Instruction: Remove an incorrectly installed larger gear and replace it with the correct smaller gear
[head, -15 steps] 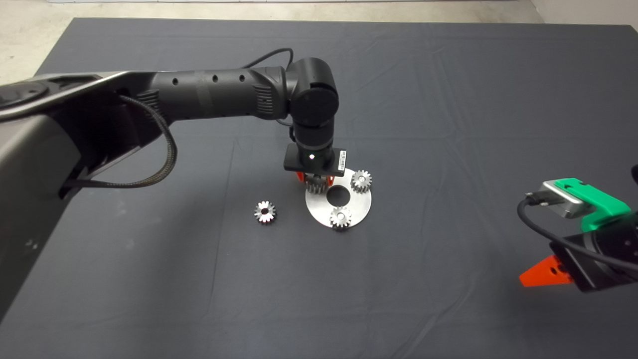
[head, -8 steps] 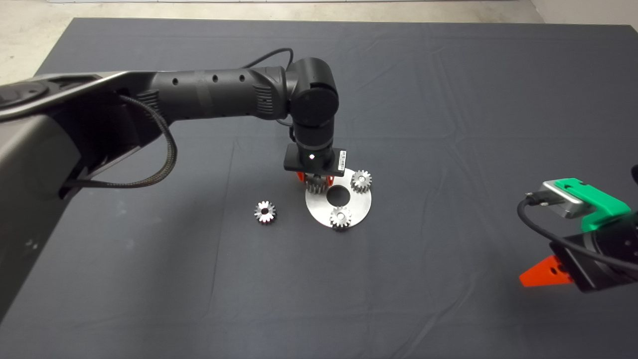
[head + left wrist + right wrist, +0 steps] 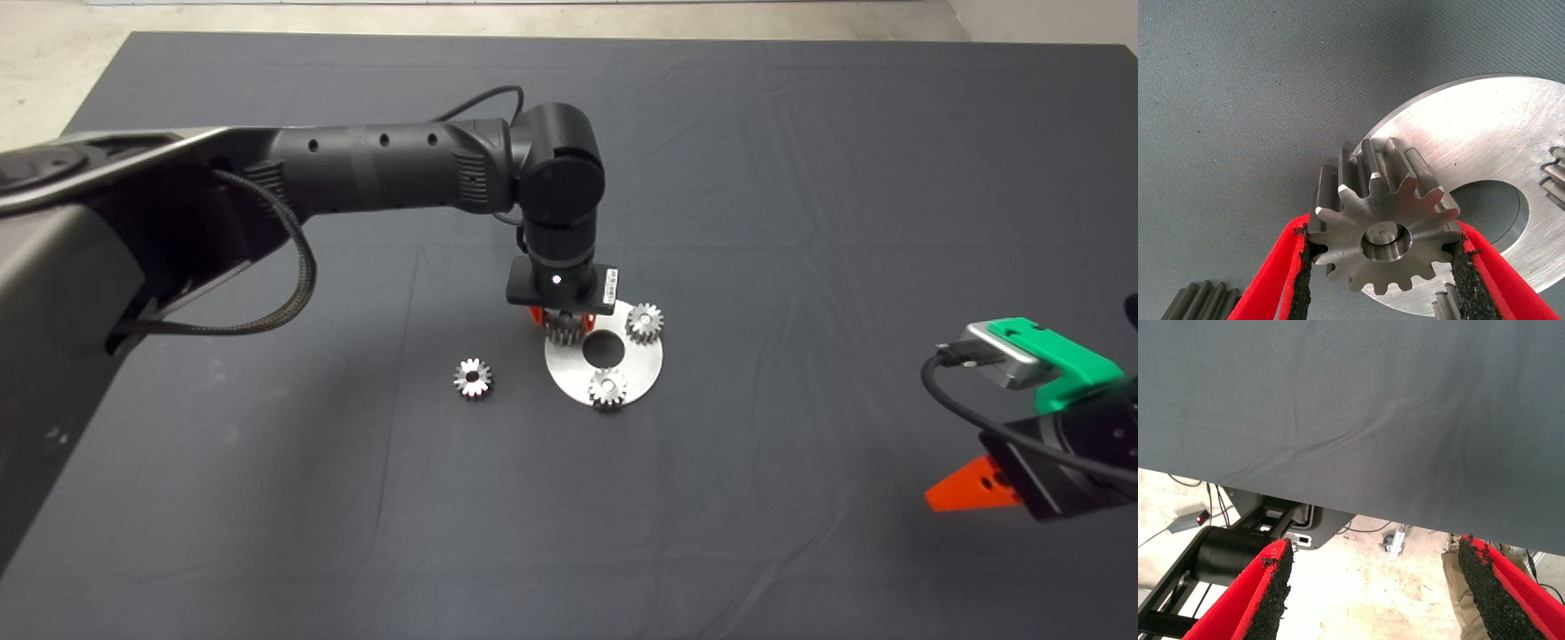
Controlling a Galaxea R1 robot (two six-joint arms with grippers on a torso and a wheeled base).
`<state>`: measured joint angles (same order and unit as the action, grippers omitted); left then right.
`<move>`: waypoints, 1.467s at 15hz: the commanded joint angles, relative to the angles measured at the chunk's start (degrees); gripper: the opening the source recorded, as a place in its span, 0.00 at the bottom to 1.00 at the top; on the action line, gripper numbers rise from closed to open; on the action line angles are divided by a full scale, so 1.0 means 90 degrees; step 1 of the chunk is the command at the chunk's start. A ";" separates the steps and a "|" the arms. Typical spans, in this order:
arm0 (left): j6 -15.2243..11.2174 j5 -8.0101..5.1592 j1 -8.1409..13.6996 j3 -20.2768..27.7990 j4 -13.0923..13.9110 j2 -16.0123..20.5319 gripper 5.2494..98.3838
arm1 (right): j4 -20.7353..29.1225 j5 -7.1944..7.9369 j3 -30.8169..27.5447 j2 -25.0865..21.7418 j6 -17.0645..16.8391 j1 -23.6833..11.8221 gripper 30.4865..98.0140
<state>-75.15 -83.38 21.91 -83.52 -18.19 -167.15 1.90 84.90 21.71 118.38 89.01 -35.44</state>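
Observation:
My left gripper (image 3: 560, 327) reaches down over the round silver plate (image 3: 569, 373) and is shut on the larger gear (image 3: 560, 335). In the left wrist view its black pads (image 3: 1465, 267) press the teeth on both sides of that larger gear (image 3: 1355, 223), which sits at the plate's (image 3: 1491, 133) edge with a pin showing in its bore. The smaller gear (image 3: 472, 378) lies flat on the mat to the left of the plate, apart from it; its teeth show as the smaller gear (image 3: 1201, 300) beside my finger. My right gripper (image 3: 969, 489) waits open at the lower right edge.
Two more small gears (image 3: 644, 322) (image 3: 608, 387) stand on the plate around its central hole (image 3: 606, 348). The right wrist view shows the mat's edge (image 3: 1338, 500) with floor, cables and a black frame beyond it.

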 commanded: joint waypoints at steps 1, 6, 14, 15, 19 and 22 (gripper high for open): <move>-0.0019 -0.0003 0.0135 0.0187 0.0388 -0.0008 0.43 | -0.0153 -0.0019 -0.0012 -0.0023 -0.0007 -0.0125 0.53; -0.0019 -0.0072 0.0349 0.0229 0.0791 0.0002 0.43 | -0.0162 -0.0019 -0.0002 -0.0013 -0.0007 -0.0134 0.53; -0.0038 -0.0061 0.0744 0.0180 0.0908 -0.0008 0.37 | -0.0162 -0.0009 -0.0002 0.0006 -0.0007 -0.0125 0.53; -0.0040 -0.0069 0.0760 0.0182 0.0917 -0.0008 0.37 | -0.0162 -0.0009 -0.0002 -0.0003 -0.0007 -0.0125 0.53; -0.0048 -0.0071 0.0769 0.0190 0.0917 -0.0008 0.37 | -0.0162 -0.0009 -0.0002 -0.0003 -0.0007 -0.0125 0.53; -0.0048 -0.0071 0.0769 0.0208 0.0917 -0.0018 0.37 | -0.0162 -0.0009 -0.0002 -0.0003 -0.0007 -0.0125 0.53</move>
<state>-75.52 -83.85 27.92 -82.36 -10.66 -167.15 1.90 84.97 21.77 118.41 89.03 -35.44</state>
